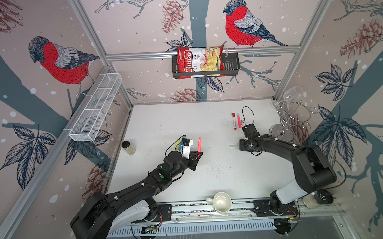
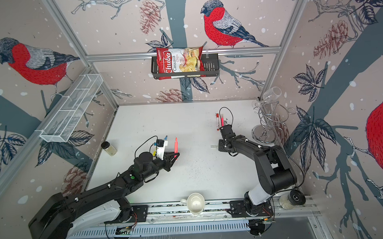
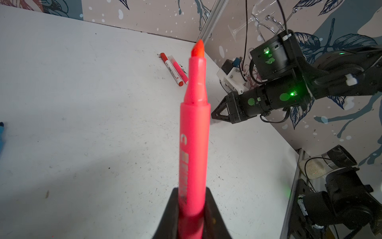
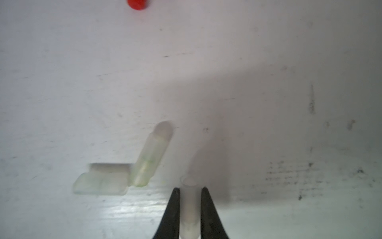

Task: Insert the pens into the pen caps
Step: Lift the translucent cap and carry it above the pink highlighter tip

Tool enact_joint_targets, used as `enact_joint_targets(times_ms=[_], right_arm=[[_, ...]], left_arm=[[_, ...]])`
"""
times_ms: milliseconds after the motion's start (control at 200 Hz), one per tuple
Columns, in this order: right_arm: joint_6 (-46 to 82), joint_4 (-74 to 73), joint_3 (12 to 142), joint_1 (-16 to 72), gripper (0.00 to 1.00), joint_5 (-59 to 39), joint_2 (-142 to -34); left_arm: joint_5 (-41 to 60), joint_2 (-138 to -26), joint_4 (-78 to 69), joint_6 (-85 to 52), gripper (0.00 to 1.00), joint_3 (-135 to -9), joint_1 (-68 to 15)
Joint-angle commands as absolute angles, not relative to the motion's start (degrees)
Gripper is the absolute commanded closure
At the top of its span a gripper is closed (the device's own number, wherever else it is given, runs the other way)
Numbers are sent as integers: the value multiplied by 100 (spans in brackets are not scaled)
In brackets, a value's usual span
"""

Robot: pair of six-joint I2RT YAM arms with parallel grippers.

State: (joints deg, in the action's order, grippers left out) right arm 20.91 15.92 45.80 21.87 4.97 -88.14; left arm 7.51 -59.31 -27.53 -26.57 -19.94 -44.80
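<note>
While the left gripper (image 3: 192, 196) clamps one pink pen (image 3: 194, 128) well apart from the right gripper (image 4: 189, 189), that one pinches one clear cap (image 4: 189, 204); beside it lie two spare caps (image 4: 152, 153) (image 4: 101, 183), near it two pens (image 1: 234, 120) (image 1: 239, 122).

Both top views are bright and sharp, with walls (image 1: 34, 151) bent at the edges. The right wrist view is blurred — a grey shadow crosses the table (image 4: 268, 99).

Wide-open tabletop (image 1: 221, 171) through the middle! Jar (image 1: 128, 147) guards nine o'clock, mug (image 1: 221, 202) at six, glass rack (image 1: 279, 130) at two, pens (image 1: 234, 121) lying at one.
</note>
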Motion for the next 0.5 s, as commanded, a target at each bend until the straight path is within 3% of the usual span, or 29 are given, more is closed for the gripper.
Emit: enact_joint_targets(times_ms=[0, 495], right_arm=[[1995, 1234, 4513, 2337, 90, 76, -8408], [2808, -1370, 3577, 2378, 87, -2638, -5766]], left_arm=[[917, -5941, -2918, -2582, 98, -2031, -4483], [1151, -5968, -3571, -2883, 97, -2053, -4786]])
